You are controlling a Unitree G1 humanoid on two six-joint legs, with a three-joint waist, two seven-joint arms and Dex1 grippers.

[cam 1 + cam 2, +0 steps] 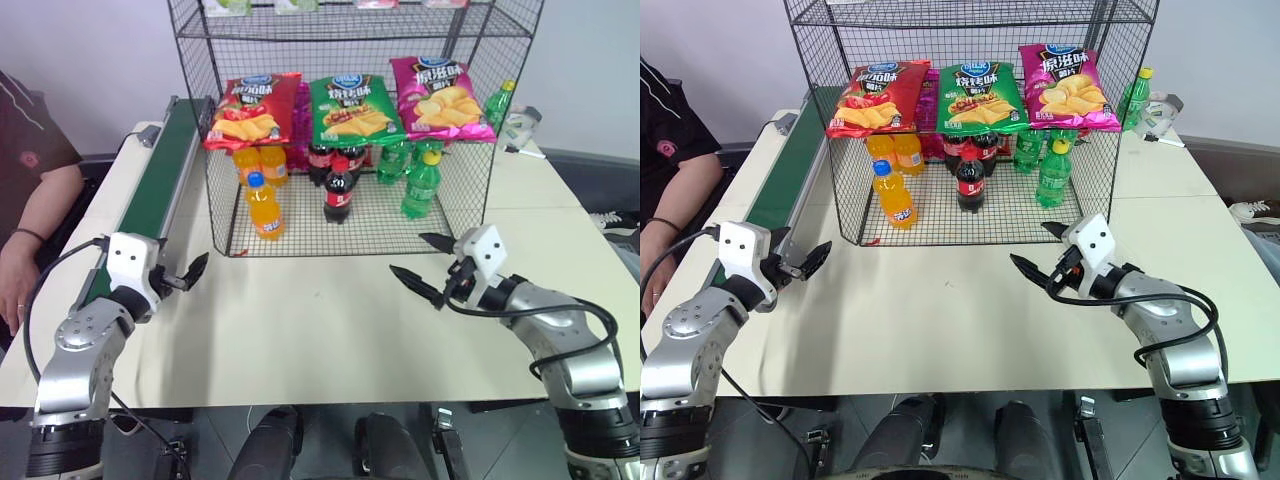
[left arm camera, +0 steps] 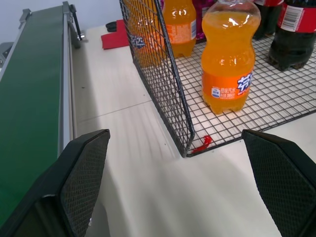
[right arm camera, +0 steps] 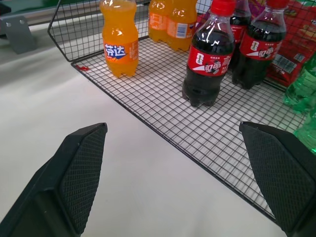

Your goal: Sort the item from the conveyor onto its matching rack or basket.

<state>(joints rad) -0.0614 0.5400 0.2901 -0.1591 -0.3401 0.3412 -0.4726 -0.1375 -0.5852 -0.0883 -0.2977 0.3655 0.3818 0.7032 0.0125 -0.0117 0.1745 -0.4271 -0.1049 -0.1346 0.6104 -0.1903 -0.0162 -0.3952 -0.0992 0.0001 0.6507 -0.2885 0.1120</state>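
The item, a small orange soda bottle [image 1: 264, 207] with a blue cap, stands upright on the front left of the rack's bottom shelf [image 1: 372, 226]; the left wrist view shows it [image 2: 229, 59] just inside the mesh corner. The conveyor [image 1: 160, 170] runs along the table's left side with nothing on its belt. My left gripper [image 1: 186, 277] hovers open and empty beside the conveyor's near end, left of the rack's corner. In front of the rack's right half, my right gripper [image 1: 408, 253] stands open and empty above the table.
More orange bottles, dark cola bottles [image 1: 338, 190] and green bottles [image 1: 421, 185] stand on the same shelf. Crisp bags [image 1: 350, 110] hang across the rack's front. A person's arm [image 1: 25, 210] rests at the table's left edge. Another green bottle [image 1: 497, 105] stands behind the rack's right side.
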